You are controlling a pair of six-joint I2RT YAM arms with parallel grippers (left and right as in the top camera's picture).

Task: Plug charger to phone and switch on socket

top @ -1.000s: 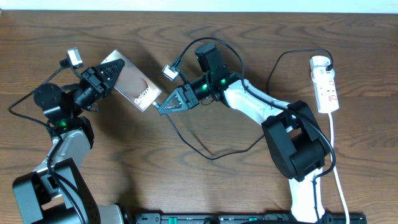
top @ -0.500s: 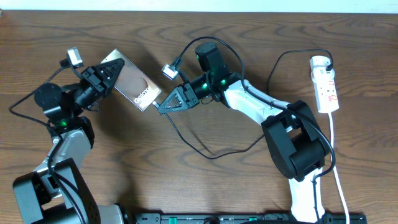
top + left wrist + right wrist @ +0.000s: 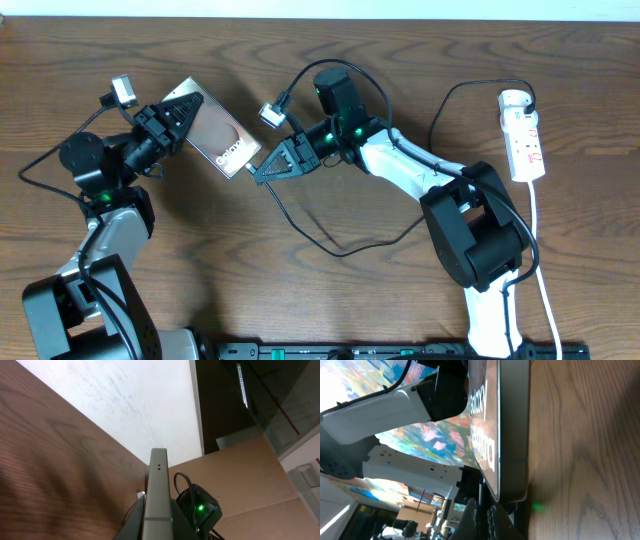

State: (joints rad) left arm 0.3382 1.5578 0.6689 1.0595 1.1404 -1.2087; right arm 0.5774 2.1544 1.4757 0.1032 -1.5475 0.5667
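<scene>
- Left gripper (image 3: pixel 180 112): fingers clenched on the upper-left end of the phone (image 3: pixel 222 135). In the left wrist view the phone (image 3: pixel 158 490) appears edge-on, rising from between the jaws.
- Phone: a dark glossy slab lying diagonally over the left-centre of the wooden table (image 3: pixel 250 290), its free end pointing lower right. White "Galaxy" lettering is legible in the overhead view and on the phone (image 3: pixel 512 430) in the right wrist view.
- Right gripper (image 3: pixel 262 172): fingers closed, their tip just beside the phone's lower-right end. The charger (image 3: pixel 340 250) emerges from beneath this tip, so the grip appears to be on its connector end. The connector itself is hidden, and whether it is seated in the phone cannot be told.
- Charger: a thin black cable looping across the table centre, then rising right to the top of the socket (image 3: pixel 524 135).
- Socket: a narrow white power strip at the far right edge, well apart from both grippers. Its white cord (image 3: pixel 540 250) trails towards the front; the switch position is too small to tell.
</scene>
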